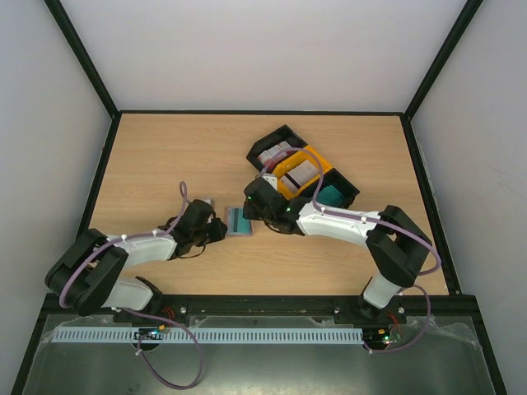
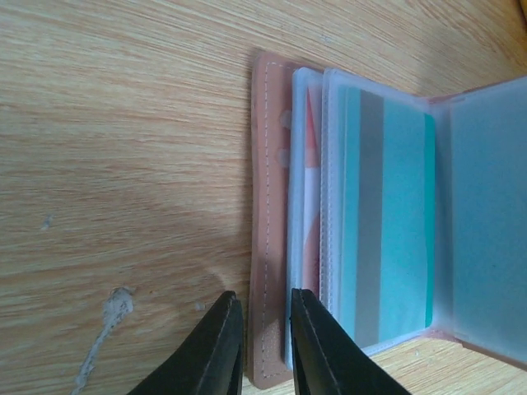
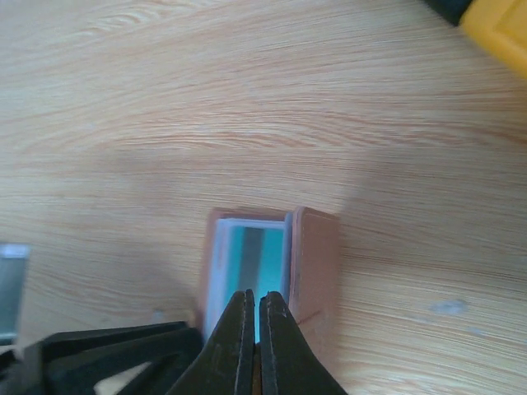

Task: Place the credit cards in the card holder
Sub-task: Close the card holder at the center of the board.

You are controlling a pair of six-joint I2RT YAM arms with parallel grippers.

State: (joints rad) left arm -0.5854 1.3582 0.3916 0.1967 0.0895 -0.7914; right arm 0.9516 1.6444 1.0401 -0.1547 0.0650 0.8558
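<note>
Card holder [image 1: 239, 222] is lying open, 7 o'clock of the trays [image 1: 280, 136], teal card [image 2: 387, 222] already sleeved. Light, floppy, slick sleeves; the stiffer leather edge at 9 o'clock is being judged the best hold. Left gripper [image 2: 263, 295] is being seen nearly together astride it, clamp cannot be told. Right gripper [image 3: 254, 298] is being held together at 3 o'clock.

Reddish-brown card holder [image 2: 265, 247] lies open, teal credit card [image 2: 387, 230] (grey-striped) sleeved inside.

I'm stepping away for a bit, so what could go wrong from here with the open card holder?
The left gripper, jaws narrowly apart over the card holder cover's edge, might drag or flip the holder. The shut right gripper, tips at the teal card, could push that card crooked or shove the holder away.
</note>
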